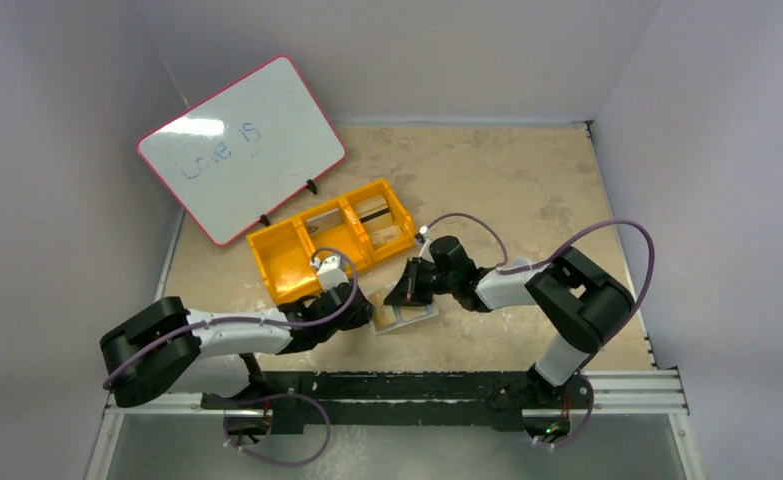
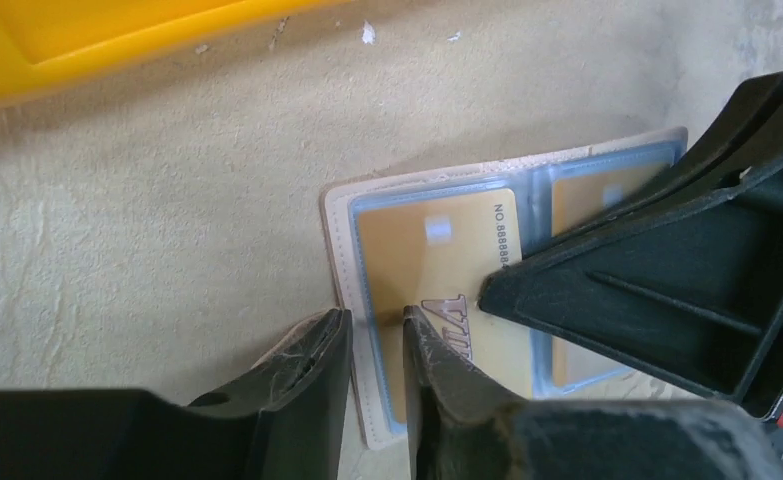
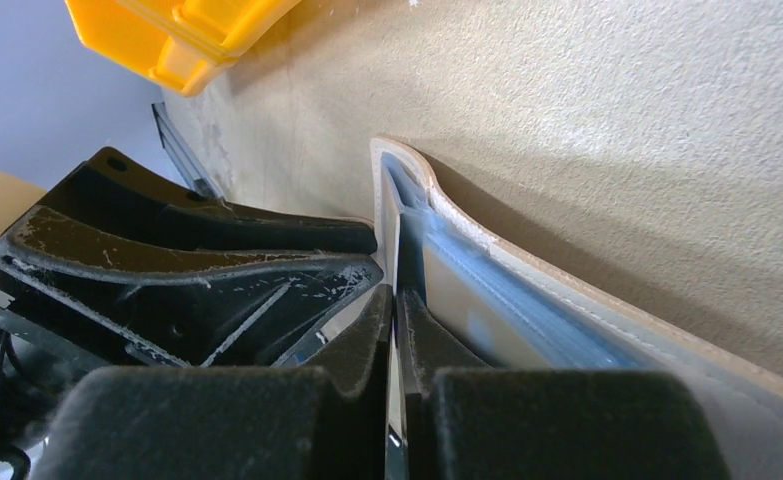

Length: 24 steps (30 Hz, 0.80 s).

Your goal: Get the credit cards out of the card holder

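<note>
The card holder (image 1: 417, 318) lies open on the table, tan rim and light-blue panels up. A gold credit card (image 2: 437, 260) sits on its left panel, and a second card (image 2: 587, 195) shows in the right panel. My left gripper (image 2: 375, 322) is open and straddles the holder's left rim (image 2: 342, 250), one finger on the table and the other on the gold card. My right gripper (image 3: 395, 300) is shut on a thin card edge, its tip at the gold card's right side (image 2: 487, 295). In the top view both grippers (image 1: 362, 308) (image 1: 404, 293) meet over the holder.
A yellow three-compartment bin (image 1: 297, 255) stands just behind the holder, close to both wrists. The pink-rimmed whiteboard (image 1: 242, 145) leans at the back left. Grey walls close in on the table's left, back and right.
</note>
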Each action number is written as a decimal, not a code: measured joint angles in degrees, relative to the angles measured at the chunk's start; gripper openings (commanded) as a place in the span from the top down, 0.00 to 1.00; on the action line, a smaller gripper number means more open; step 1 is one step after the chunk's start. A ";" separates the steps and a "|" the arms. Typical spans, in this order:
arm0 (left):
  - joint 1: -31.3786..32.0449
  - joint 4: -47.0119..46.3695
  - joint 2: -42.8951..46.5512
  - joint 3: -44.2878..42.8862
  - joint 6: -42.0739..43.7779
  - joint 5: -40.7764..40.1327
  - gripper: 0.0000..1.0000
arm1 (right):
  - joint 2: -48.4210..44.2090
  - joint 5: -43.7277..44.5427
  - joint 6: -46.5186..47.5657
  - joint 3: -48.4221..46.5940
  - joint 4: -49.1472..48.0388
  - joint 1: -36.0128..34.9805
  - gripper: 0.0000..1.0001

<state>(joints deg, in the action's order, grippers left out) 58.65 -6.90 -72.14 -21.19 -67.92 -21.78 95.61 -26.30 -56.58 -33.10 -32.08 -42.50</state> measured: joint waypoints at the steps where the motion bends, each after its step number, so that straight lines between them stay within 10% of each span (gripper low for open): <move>1: 0.04 0.74 -0.57 -0.31 0.09 -0.55 0.82 | -0.02 0.00 0.00 0.00 -0.02 0.13 0.94; 24: 0.83 1.38 -5.79 -3.26 0.04 -3.43 0.97 | -7.26 4.66 0.24 0.76 8.66 0.15 0.70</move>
<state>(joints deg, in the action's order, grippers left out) 59.48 -5.52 -77.93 -24.45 -67.88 -25.21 88.36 -21.65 -56.34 -32.34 -23.42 -42.35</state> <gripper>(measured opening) 0.054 0.308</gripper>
